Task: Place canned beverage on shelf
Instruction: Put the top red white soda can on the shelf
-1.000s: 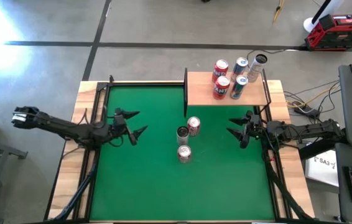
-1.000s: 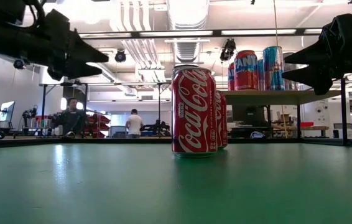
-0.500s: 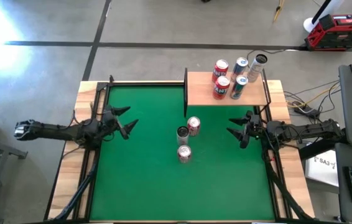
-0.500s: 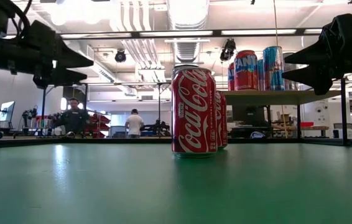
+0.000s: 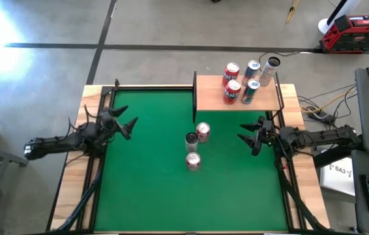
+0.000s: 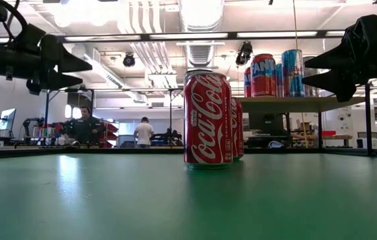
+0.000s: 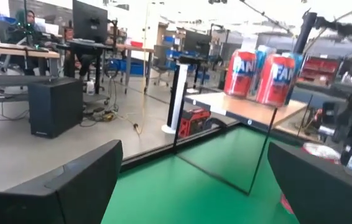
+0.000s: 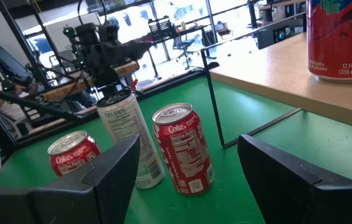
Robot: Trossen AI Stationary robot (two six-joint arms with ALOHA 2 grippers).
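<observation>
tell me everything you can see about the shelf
The shelf is a light tan rectangular wooden board raised above the green table on a thin dark metal frame, at the table's far right corner. It sits level. Its right part carries upright cans: two red Fanta cans and blue-and-silver cans; the left part is bare. Neither gripper touches it.

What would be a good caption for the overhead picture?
Two open grippers, left and right, flank three cans on green felt; five more cans stand on the shelf.
</observation>
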